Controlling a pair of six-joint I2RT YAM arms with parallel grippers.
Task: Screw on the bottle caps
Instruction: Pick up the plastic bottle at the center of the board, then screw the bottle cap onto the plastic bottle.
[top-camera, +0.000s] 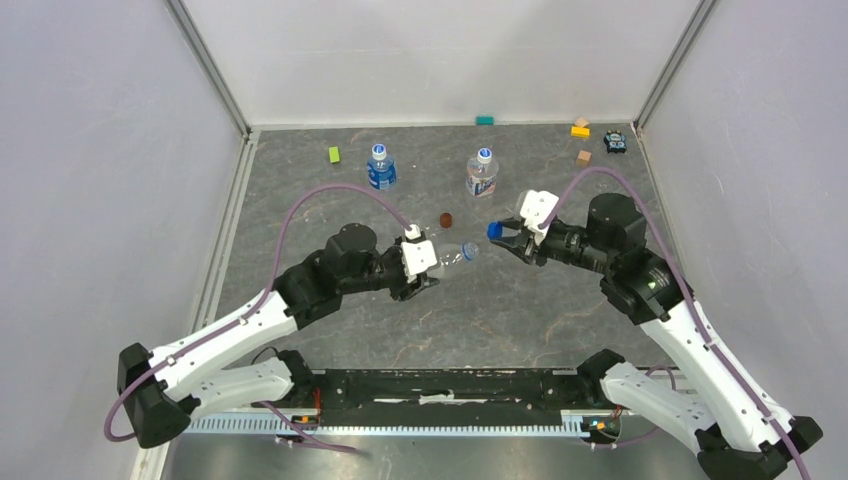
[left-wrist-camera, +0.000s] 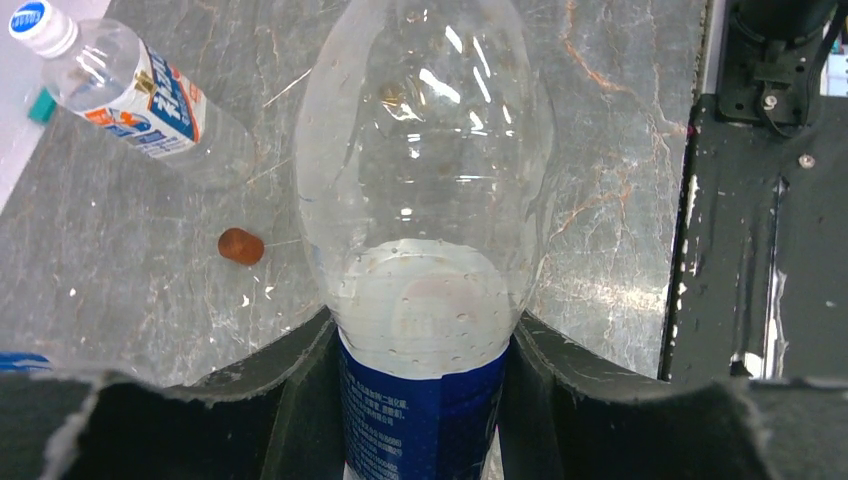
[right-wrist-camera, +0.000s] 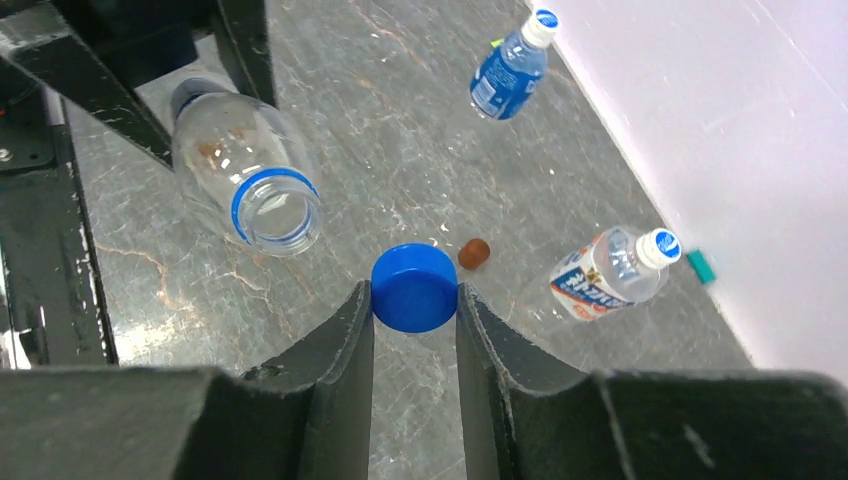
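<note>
Your left gripper (top-camera: 428, 268) is clamped around the labelled body of the uncapped bottle (left-wrist-camera: 425, 200), with a finger pressed against each side of the blue label. The bottle is tipped nearly onto its side, and its open mouth points toward your right gripper (right-wrist-camera: 415, 305). That gripper pinches the blue cap (right-wrist-camera: 414, 288) by its rim, jaws only as far apart as the cap is wide. Cap and bottle mouth are near each other but not touching. Just beyond the gap between them, a red-brown disc (top-camera: 446, 218) lies on the table (top-camera: 520, 320). Farther back, the blue-labelled bottle (top-camera: 381, 168) and the white-labelled bottle (top-camera: 482, 173) stand upright, both capped. A green block (top-camera: 334, 154) and a yellow block (top-camera: 580, 130) lie near the far edge.
</note>
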